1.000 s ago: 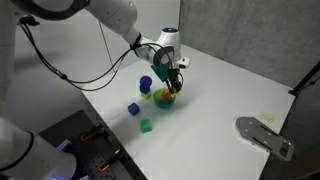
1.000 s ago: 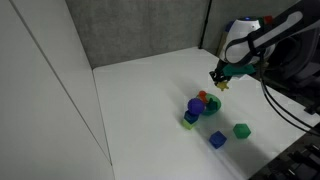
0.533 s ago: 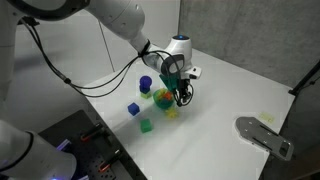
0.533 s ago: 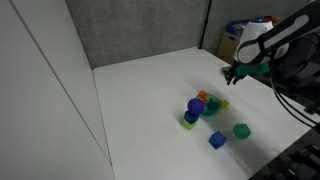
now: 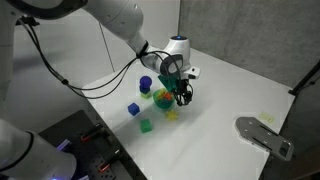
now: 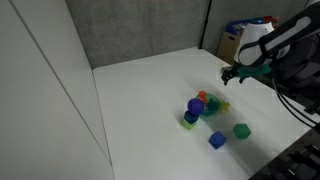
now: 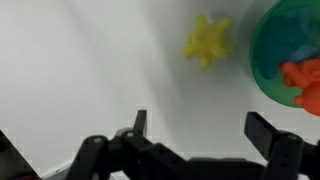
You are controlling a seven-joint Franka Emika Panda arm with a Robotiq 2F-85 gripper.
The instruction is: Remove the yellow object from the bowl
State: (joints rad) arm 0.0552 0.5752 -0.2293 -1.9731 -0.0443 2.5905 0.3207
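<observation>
Yellow object (image 7: 208, 39) is seen lying on the tabletop (image 7: 90, 70), just beside the bowl (image 7: 258, 55) and outside its rim. End effector (image 7: 197, 125) is released, nothing held. Risk: bowl or piece could be clipped if a low sideways retreat is made.

Wrist view: star piece (image 7: 208, 40) sits on the table (image 7: 90, 60), outside the bowl (image 7: 265, 45), just left of its rim and not touching it. Other toy pieces lie in the bowl. In an exterior view: stack of blocks (image 5: 146, 84) just behind-left of the bowl. 2 cubes front-left of the bowl, apart from it: rear cube (image 5: 133, 109), front cube (image 5: 146, 125). Gripper (image 5: 183, 98) hangs above the table, just right of the bowl. Flat plate (image 5: 263, 137) is well apart, front-right of the bowl.
</observation>
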